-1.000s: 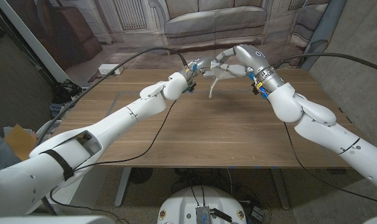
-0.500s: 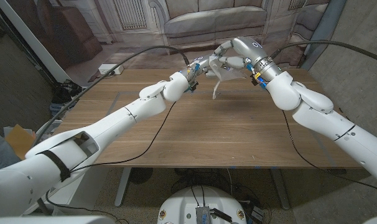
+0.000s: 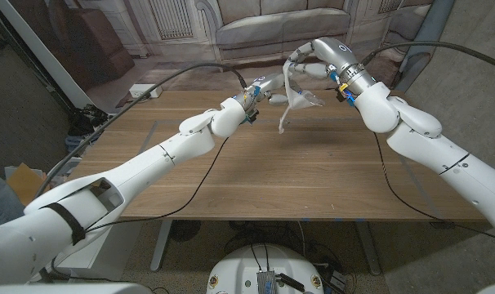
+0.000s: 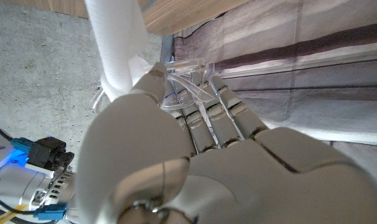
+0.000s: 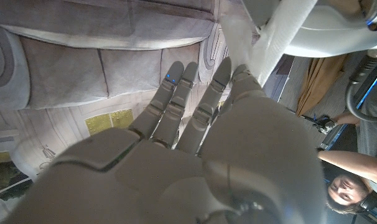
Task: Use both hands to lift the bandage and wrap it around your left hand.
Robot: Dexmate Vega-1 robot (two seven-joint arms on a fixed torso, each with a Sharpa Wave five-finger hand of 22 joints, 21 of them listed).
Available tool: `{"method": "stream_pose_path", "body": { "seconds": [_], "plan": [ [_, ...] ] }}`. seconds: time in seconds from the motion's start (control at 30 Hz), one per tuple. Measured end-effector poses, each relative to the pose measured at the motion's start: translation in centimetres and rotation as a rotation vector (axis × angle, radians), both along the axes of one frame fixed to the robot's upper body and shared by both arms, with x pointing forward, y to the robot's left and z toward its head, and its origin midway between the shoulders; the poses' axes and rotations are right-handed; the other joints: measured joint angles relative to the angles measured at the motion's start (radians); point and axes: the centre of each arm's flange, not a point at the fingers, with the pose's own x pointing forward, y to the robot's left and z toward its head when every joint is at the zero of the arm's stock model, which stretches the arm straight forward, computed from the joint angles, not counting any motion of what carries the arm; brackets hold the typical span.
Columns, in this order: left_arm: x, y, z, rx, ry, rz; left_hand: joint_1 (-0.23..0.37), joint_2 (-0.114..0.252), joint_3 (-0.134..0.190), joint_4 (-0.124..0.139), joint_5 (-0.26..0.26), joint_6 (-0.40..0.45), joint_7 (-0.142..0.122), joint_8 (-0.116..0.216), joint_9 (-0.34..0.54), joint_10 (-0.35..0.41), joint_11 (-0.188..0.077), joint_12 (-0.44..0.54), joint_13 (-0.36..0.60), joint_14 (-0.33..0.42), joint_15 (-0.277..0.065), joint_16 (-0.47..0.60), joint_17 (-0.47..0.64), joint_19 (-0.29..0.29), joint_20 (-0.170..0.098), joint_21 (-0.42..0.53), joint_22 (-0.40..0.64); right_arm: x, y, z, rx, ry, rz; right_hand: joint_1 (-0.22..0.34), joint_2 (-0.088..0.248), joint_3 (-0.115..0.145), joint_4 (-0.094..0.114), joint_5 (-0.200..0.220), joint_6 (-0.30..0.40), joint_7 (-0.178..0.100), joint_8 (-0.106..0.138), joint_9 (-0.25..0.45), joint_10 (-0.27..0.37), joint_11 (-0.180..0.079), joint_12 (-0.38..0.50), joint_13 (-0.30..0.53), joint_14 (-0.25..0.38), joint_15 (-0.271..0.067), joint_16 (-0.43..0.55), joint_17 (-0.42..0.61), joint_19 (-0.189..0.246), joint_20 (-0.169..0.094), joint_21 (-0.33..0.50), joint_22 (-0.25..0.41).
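Wooden table (image 3: 313, 171) under both arms, sofa backdrop beyond. Head view: left hand (image 3: 268, 84) and right hand (image 3: 306, 64) meet above the far edge, bandage (image 3: 292, 96) strung between them, right hand pinching its top, loose tail dropping toward 7 o'clock. Left wrist view: left hand (image 4: 176, 143), fingers straight and together, strip (image 4: 117, 43) crossing at the thumb, long axis 12 to 6; grip unclear. Right wrist view: right hand (image 5: 195, 130), bandage (image 5: 275, 37) running off toward 1 o'clock; a person at the corner.
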Motion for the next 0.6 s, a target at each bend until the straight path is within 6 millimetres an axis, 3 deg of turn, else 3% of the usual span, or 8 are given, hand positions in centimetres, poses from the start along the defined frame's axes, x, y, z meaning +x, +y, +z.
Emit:
{"method": "stream_pose_path", "body": {
  "seconds": [0.6],
  "plan": [
    [-1.6,1.0,0.1,-0.039,-0.038,-0.016,0.000,0.000,0.006,-0.001,0.000,0.005,-0.006,0.000,0.000,0.000,0.001,0.000,0.000,0.000,0.000,-0.004,0.000,0.000,0.000,0.000,0.000,1.7,-2.6,0.1,0.064,0.049,-0.063,0.000,0.000,0.000,0.000,0.000,0.010,0.002,-0.004,0.000,0.000,0.000,0.000,0.001,0.001,-0.001,0.000,-0.005,0.000,0.000,-0.019,0.000]
  ]
}}
